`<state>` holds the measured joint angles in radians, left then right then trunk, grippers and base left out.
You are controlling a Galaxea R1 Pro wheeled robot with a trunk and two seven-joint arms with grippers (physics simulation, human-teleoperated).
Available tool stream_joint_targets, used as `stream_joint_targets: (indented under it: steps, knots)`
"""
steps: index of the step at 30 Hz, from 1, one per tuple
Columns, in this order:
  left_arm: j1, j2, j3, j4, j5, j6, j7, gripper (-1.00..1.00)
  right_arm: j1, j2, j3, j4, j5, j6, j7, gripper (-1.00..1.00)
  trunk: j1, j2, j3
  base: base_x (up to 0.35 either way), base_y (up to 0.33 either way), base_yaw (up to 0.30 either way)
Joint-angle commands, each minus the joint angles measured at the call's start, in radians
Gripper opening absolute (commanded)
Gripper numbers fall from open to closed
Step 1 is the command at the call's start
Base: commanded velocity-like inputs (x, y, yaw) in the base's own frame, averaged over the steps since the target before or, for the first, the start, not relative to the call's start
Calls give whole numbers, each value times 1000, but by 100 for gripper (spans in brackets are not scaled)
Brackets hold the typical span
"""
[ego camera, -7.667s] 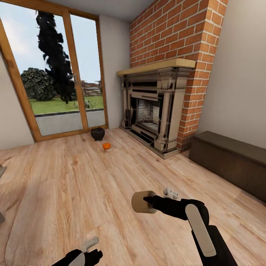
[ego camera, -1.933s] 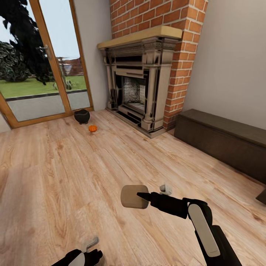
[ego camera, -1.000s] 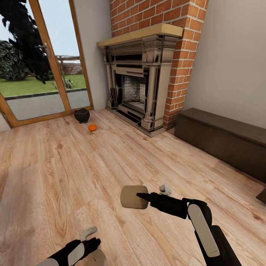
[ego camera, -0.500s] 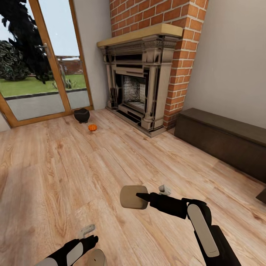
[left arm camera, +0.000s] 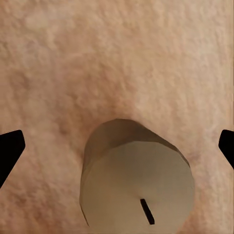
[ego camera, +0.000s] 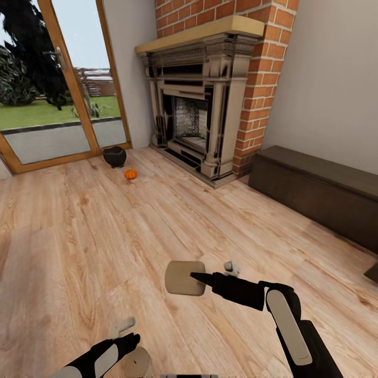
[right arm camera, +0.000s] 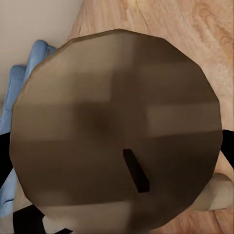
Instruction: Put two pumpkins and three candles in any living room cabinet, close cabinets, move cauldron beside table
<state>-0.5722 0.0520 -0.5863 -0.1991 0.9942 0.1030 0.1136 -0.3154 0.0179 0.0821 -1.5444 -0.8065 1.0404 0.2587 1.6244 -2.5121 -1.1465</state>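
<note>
Candle (ego camera: 182, 277) number one sits clamped in my right claw (ego camera: 202, 279), while my left claw (ego camera: 127, 341), fingers apart, has just dropped over a second candle (left arm camera: 136, 180) on the floor (ego camera: 79, 247), so I judge that pickup next.

1. pale wood-plank floor (ego camera: 79, 236) spreads across the room, its grain lit evenly by daylight.
2. tall glass doors in an orange-brown wooden frame (ego camera: 73, 84) show grass, dark trees and blue sky outside.
3. red brick chimney breast (ego camera: 252, 79) rises behind a carved cream fireplace surround (ego camera: 210, 105) with a light wooden mantel shelf (ego camera: 202, 32).
4. plain off-white walls (ego camera: 325, 79) stand on either side of the brick.
</note>
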Motion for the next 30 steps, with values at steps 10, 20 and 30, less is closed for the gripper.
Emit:
stream_joint_targets:
  steps: [10,20,30]
  knots:
    - [-6,-7,-9,-44,3,-17,8,100,-1,1,1,-1,7,6,14,-100,4,-3,-40,0,0,0]
    - [-5,-18,-31,-39,4,-37,6,100,-2,1,1,0,7,4,13,-100,9,-5,-78,0,0,0]
    - [-5,-18,-31,-37,4,-37,6,100,-2,1,1,0,7,4,13,-100,13,-7,-117,0,0,0]
